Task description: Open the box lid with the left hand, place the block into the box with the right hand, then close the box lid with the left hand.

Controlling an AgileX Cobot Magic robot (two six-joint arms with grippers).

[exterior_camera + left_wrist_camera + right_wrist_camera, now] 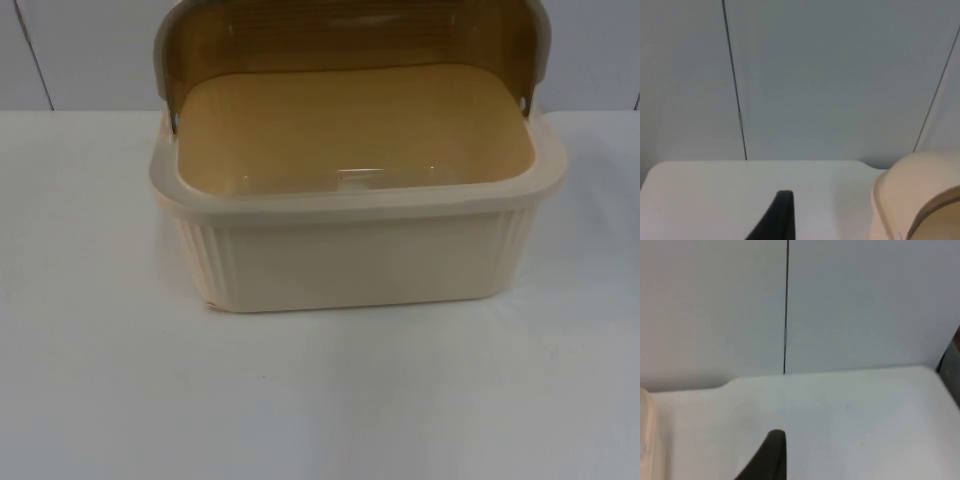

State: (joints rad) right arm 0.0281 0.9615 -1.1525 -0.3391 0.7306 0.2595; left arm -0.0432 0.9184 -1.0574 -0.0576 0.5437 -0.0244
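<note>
Left end effector [782, 215]: grip state unclear, right end effector [771, 452] likewise; box [355, 245] long axis crosswise, lid [350, 40] upright.

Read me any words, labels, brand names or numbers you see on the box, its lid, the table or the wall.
None: no text can be read.
The cream box has plain ribbed walls.
Its raised amber lid carries no label.
The white table and grey wall bear no print or sign.
</note>
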